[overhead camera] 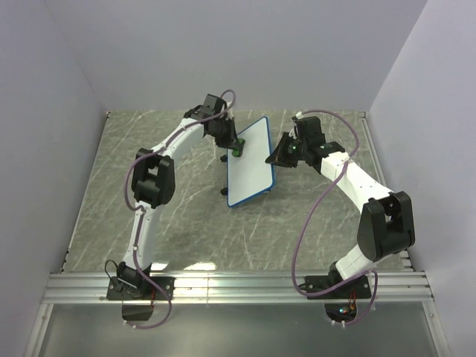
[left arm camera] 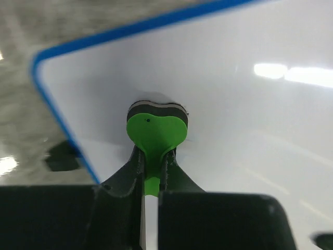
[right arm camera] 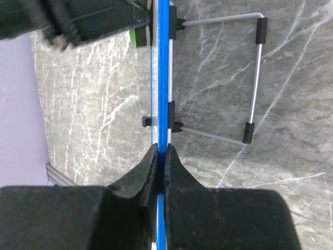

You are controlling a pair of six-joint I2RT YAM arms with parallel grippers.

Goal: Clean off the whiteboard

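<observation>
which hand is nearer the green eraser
Left. The left hand is shut on the green eraser, holding it against the face of the whiteboard; the right hand clamps the board's blue edge, apart from the eraser.

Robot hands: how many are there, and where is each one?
2. The left gripper pinches a green eraser against the whiteboard face, near a far corner. The right gripper is clamped on the board's right edge. None seems hidden.
</observation>
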